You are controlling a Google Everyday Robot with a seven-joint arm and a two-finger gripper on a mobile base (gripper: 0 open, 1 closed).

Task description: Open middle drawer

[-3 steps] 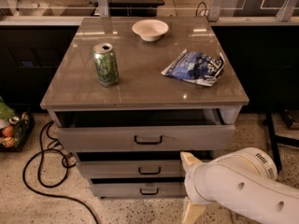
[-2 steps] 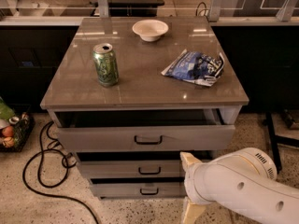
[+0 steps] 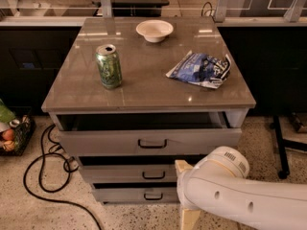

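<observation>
Speckled stone floor surrounds a grey-taupe bench that has three drawers under its front edge. On the top, a green can stands upright near the front-left corner. A white bowl sits close to the back edge, about in the middle, and a crumpled blue bag lies toward the right edge.

The top drawer is pulled out, and a dark gap shows behind its front. The middle drawer lies directly below it, with its front set further back and its black loop handle untouched. The lowest drawer is under that one.

The white arm enters from the lower right, below the front-right corner. The gripper is just beside the middle drawer's right part. It is open. A black cable lies on the floor near the front-left corner.
</observation>
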